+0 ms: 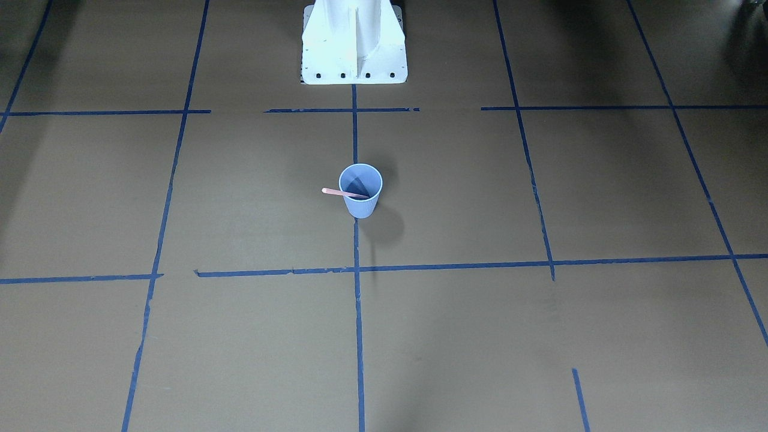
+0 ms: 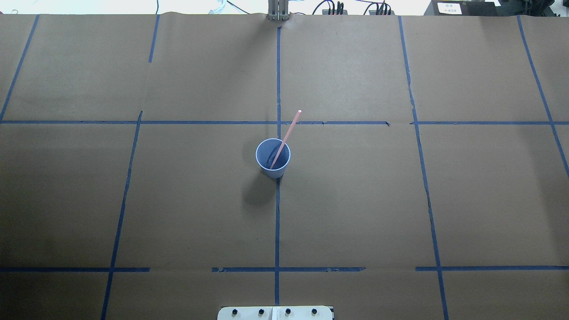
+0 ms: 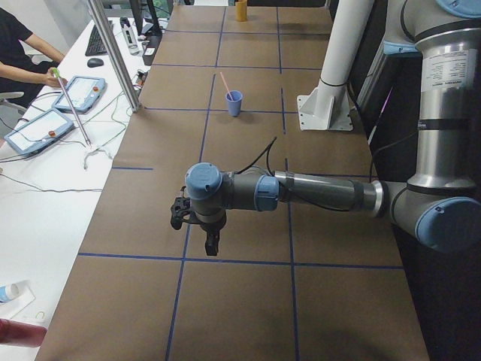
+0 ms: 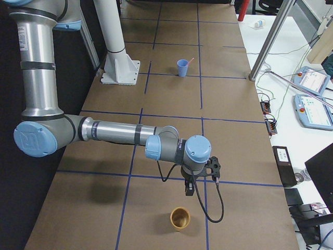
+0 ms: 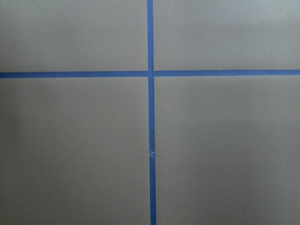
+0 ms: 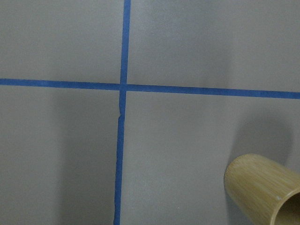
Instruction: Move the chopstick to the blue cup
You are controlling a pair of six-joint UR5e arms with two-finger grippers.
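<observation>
The blue cup [image 1: 363, 207] stands upright at the middle of the table, on the centre tape line. One pale pink chopstick [image 1: 341, 193] stands in it and leans over the rim. Cup [image 2: 277, 171] and chopstick [image 2: 289, 131] also show in the overhead view. My left gripper [image 3: 211, 242] hangs well above the table far from the cup [image 3: 234, 104], at the table's left end. My right gripper [image 4: 190, 188] hangs over the right end, far from the cup [image 4: 182, 68]. I cannot tell whether either is open or shut. Neither wrist view shows fingers.
A bamboo cup [image 4: 180, 218] stands near the right gripper and shows in the right wrist view [image 6: 262, 187]. The white robot base [image 1: 354, 45] stands behind the blue cup. Blue tape lines cross the brown paper. An operator's desk with tablets [image 3: 37, 129] lies beyond the table.
</observation>
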